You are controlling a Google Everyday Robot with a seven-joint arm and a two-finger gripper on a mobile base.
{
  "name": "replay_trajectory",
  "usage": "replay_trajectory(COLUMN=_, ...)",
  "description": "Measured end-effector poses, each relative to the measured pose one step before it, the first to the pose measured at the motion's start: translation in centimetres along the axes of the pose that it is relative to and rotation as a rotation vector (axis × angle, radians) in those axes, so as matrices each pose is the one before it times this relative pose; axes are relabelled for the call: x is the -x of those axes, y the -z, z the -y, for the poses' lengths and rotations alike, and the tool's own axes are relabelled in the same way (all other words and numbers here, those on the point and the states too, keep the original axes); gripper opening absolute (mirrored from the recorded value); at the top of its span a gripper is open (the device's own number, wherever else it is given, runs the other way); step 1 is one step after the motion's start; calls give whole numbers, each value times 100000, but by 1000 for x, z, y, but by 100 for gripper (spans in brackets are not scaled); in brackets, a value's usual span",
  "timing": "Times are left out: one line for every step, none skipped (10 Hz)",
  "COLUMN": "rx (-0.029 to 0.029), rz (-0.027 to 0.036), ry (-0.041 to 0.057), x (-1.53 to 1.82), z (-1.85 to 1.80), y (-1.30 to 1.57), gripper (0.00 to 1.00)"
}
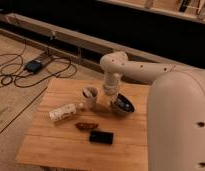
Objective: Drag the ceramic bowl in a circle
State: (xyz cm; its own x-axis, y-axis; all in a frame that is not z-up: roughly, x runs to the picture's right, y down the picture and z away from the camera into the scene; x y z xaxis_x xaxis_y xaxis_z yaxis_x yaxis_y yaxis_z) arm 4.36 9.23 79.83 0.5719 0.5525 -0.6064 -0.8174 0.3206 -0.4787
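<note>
Right now the two-finger gripper (110, 95) points straight down, clamped shut on the left rim of the round dark blue-black ceramic bowl (123, 105). Bowl is held above the wooden table (56, 145), just right of the white mug (89, 95).

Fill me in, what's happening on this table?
The robot's arm reaches down over the wooden table. Its claw is shut on the rim of the ceramic bowl, on the side facing the white mug. A white cylinder on its side, a small brown item and a flat black object lie nearer the camera, untouched.
</note>
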Motion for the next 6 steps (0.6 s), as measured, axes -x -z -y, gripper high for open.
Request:
replay_trajectory(rx=1781, rz=-326, ry=1789, x=-757, z=-1106, y=45, gripper=0)
replay_trajectory(rx=2923, rz=-992, ry=2385, x=-1349, z=-1627, y=-16, gripper=0)
replay_trajectory(rx=2543, rz=-1316, ry=1700, x=-1451, z=-1287, y=-114, gripper=0)
replay_trajectory(rx=1432, rz=-1196, ry=722, x=-1167, z=-590, y=-191, gripper=0)
replay_trajectory(rx=944, rz=-1827, ry=-78, x=-1526, z=-75, y=-391, gripper=0)
replay_trajectory(rx=-42, rz=-2465, ry=-1606, x=-1665, z=808, y=-580, gripper=0)
